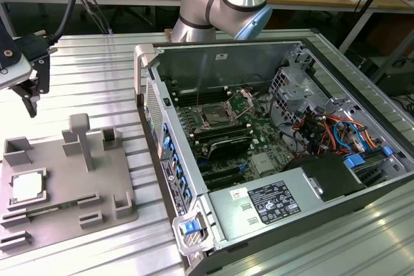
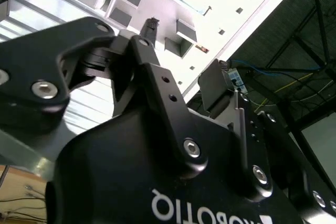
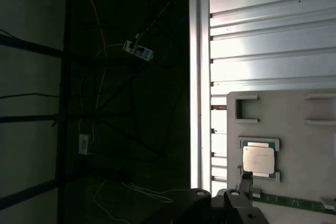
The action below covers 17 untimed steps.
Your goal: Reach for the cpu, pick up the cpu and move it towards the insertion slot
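One black gripper [image 1: 31,103] hangs above the far end of the ribbed metal worktop [image 1: 97,63], at the exterior view's left. Its fingers [image 3: 243,183] point down, are part open, and hold nothing.

The cpu [image 1: 28,187] lies flat in a shallow seat on a grey plastic tray [image 1: 68,189]. It sits on the near side of the gripper and lower, with open air between the two. It is a thin square chip, so no side is longer than another. Its top is pale, smooth silvery metal with a narrow greenish rim. In the first wrist view the dark fingertips show just short of one edge of it. The tray is matte and studded with raised blocks and posts.

The insertion slot [image 1: 215,118] is well apart from the cpu, toward the exterior view's right. It sits inside an open computer case [image 1: 213,56]. The slot is a square socket with a shiny metal frame and a dark centre, set on a green circuit board [image 1: 265,135]. Red, blue and orange cables lie beyond it.
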{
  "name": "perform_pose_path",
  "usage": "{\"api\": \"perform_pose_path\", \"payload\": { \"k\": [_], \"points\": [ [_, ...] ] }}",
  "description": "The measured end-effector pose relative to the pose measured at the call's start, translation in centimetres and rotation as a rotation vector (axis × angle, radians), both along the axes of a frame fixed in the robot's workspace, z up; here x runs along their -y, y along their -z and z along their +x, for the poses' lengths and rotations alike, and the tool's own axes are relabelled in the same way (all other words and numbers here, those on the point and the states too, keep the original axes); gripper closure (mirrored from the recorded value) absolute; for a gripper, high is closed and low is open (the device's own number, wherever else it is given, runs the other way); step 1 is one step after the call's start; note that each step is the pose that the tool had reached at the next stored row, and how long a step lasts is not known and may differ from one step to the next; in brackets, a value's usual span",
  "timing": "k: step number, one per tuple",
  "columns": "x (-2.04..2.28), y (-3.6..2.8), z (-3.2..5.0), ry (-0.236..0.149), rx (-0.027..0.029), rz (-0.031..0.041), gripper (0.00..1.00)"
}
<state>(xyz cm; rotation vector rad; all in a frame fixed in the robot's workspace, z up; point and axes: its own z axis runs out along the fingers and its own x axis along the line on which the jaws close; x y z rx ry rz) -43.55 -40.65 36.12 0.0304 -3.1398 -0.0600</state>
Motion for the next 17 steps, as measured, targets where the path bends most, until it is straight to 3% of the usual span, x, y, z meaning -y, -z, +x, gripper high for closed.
{"api": "perform_pose_path", "payload": {
  "k": [1,2,4,8,17],
  "points": [
    [0.00,0.00,0.00,0.000,0.0001,0.0000,0.40],
    [0.01,0.02,-0.01,0.000,0.0000,0.0000,0.34],
    [0.01,0.12,-0.02,-0.007,0.0001,0.0001,0.34],
    [0.00,0.36,-0.06,-0.054,-0.0007,-0.0001,0.34],
    [0.00,1.04,-0.49,-0.064,-0.0004,0.0000,0.34]
  ]
}}
